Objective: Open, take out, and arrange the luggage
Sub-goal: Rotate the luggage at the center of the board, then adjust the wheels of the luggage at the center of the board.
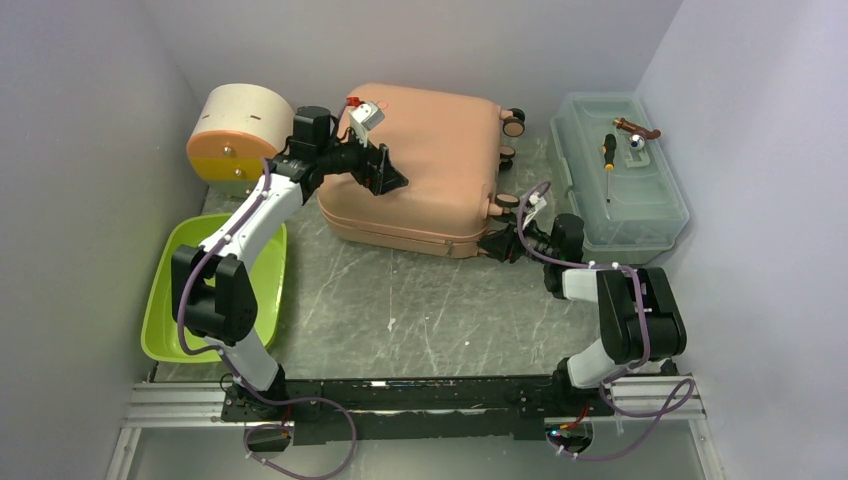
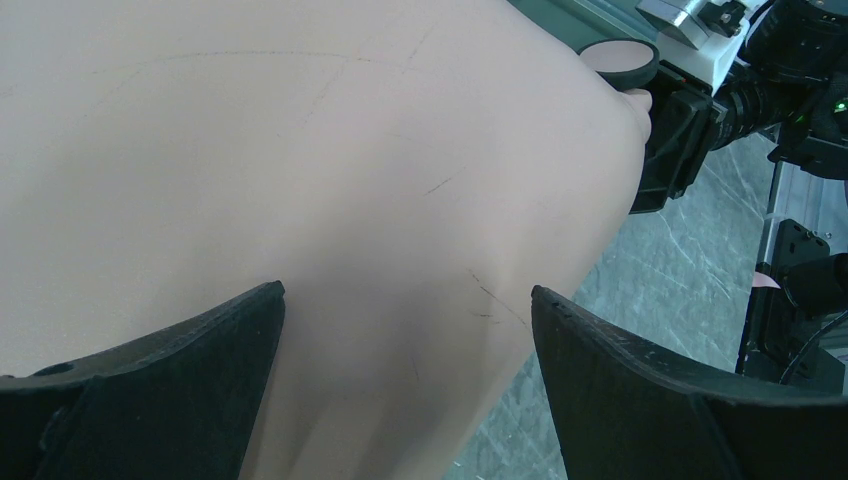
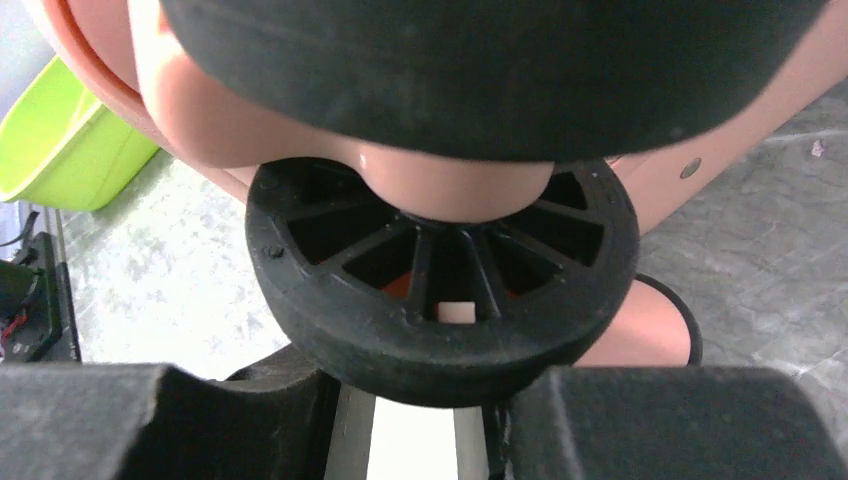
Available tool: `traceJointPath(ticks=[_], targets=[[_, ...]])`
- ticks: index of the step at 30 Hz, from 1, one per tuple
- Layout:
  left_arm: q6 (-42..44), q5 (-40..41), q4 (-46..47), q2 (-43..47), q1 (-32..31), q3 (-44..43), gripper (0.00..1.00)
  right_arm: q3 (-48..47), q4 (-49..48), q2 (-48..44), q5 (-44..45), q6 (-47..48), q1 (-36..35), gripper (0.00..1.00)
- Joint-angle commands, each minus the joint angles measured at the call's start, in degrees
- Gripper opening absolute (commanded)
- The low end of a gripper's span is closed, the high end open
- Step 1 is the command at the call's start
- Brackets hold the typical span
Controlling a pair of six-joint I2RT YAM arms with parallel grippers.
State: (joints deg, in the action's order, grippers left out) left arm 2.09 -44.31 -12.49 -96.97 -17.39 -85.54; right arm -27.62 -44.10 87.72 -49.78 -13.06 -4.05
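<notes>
The salmon-pink luggage (image 1: pixel 430 150) lies flat and closed at the back of the table, its wheels to the right. My left gripper (image 1: pixel 390 178) hovers over its left top face. In the left wrist view it (image 2: pixel 405 300) is open and empty, with the pink shell (image 2: pixel 300 150) filling the view. My right gripper (image 1: pixel 492 243) is at the luggage's front right corner. In the right wrist view a dark spoked wheel (image 3: pixel 440 330) covers the fingertips of the gripper (image 3: pixel 415 410). The fingers (image 3: pixel 150 420) stand a narrow gap apart. Any grip is hidden.
A cream half-round box with orange drawers (image 1: pixel 235 130) stands left of the luggage. A lime-green tub (image 1: pixel 170 300) lies at the left; it also shows in the right wrist view (image 3: pixel 60 140). A translucent toolbox (image 1: pixel 650 200) with a screwdriver (image 1: pixel 607 160) sits right. A small white-and-red camera is mounted on my left gripper.
</notes>
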Motion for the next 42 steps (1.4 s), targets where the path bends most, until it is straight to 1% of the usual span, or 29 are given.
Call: traceJointPath(ticks=[1,4,6,11,15,18,20,23,24,27,29,31,32,34,35,38,42], targets=[[-1.6,-1.08,-2.76,-0.59,-0.55,-0.03,0.99,-2.48,-6.09,1.66,1.82,-2.94,-2.59,0.29],[-1.72,-1.27,-2.54,-0.91,-0.54,0.03,0.99,-1.82,-8.43,1.75,1.46,-2.15,-3.0,0.29],[-1.74,-1.38,-2.61,-1.14,-0.54,-0.11,0.99,-1.09,-10.78,1.9,0.42,-2.3,-3.05,0.31],[-1.7,-1.48,-2.54,-1.55,-0.54,-0.24,0.99,0.13,-15.39,2.76,-1.65,-0.68,-3.08,0.31],[-1.73,-1.53,-2.58,-1.43,-0.54,-0.16,0.99,0.79,-17.62,4.15,-2.69,1.77,-3.07,0.38],[-1.69,-1.48,-2.72,-1.3,-0.54,-0.16,1.0,1.41,-20.81,5.59,-3.88,1.76,-3.05,0.39],[-1.71,-1.48,-2.76,-1.29,-0.54,-0.24,0.99,1.18,-21.43,6.24,-4.24,1.91,-3.06,0.33],[-1.73,-1.56,-2.8,-1.25,-0.54,-0.33,0.99,1.37,-21.6,6.12,-3.5,2.51,-3.06,0.19],[-1.67,-1.56,-2.91,-1.21,-0.54,-0.33,1.0,1.53,-21.64,5.75,-3.22,2.8,-3.06,0.16],[-1.74,-1.48,-2.89,-1.04,-0.54,-0.18,0.99,2.17,-22.0,4.61,-2.83,3.43,-3.06,0.12],[-1.71,-1.48,-2.91,-1.03,-0.54,-0.16,0.99,2.38,-22.37,4.17,-3.41,3.65,-3.07,0.12],[-1.71,-1.44,-2.89,-0.99,-0.6,-0.16,0.99,2.66,-23.36,3.84,-5.14,3.74,-3.06,0.17],[-1.69,-1.45,-2.93,-0.96,-0.55,-0.16,0.99,2.84,-23.93,3.66,-6.1,3.82,-3.06,0.22],[-1.61,-1.48,-3.02,-0.78,-0.54,-0.16,0.99,3.31,-24.91,3.26,-7.64,3.87,-3.06,0.36],[-1.57,-1.48,-3.06,-0.69,-0.54,-0.16,0.99,3.66,-25.38,3.06,-8.35,4.19,-3.06,0.41],[-1.36,-1.53,-3.08,-0.43,-0.54,0.0,0.99,4.55,-25.6,1.88,-9.39,5.79,-3.03,0.46],[-1.62,-1.56,-2.83,-0.41,-0.54,0.15,0.99,4.11,-24.39,1.53,-7.59,6.55,-3.04,0.45]])
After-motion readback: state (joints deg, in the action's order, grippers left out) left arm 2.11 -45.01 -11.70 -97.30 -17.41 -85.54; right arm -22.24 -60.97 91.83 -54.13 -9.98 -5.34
